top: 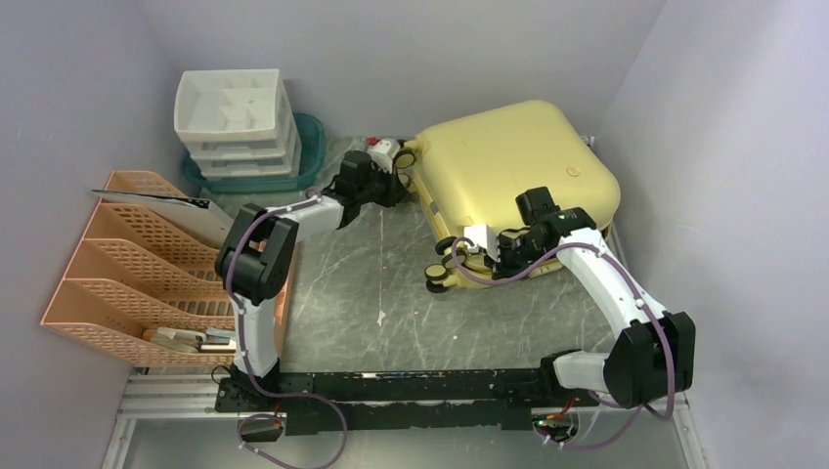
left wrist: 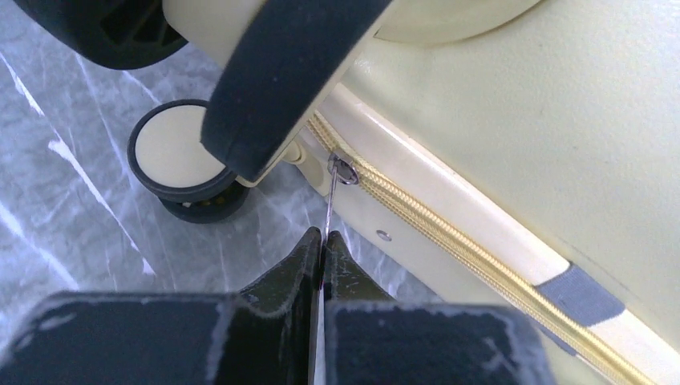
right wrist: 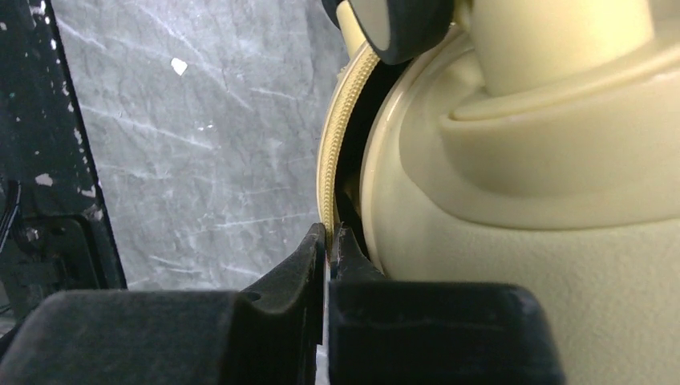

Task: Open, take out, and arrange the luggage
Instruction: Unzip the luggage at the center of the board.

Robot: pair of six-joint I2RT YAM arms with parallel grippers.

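Nearest the arm bases, on your left, a peach plastic lattice file rack (top: 117,283) stood on the grey marbled worktop (top: 371,283). Past it, your right fingers (right wrist: 301,265) were pressed together against the woven zip band (right wrist: 330,144) at the near wheeled corner of the large pale yellow hard-shell suitcase (top: 508,166), which lay flat at the worktop's far right. Whether they pinched anything could not be told. Farther on, your left fingers (left wrist: 298,265) pinched the thin metal zipper pull (left wrist: 342,170) at its far wheeled corner. Beyond stood a white plastic drawer unit (top: 235,117) on a teal tray (top: 313,137).
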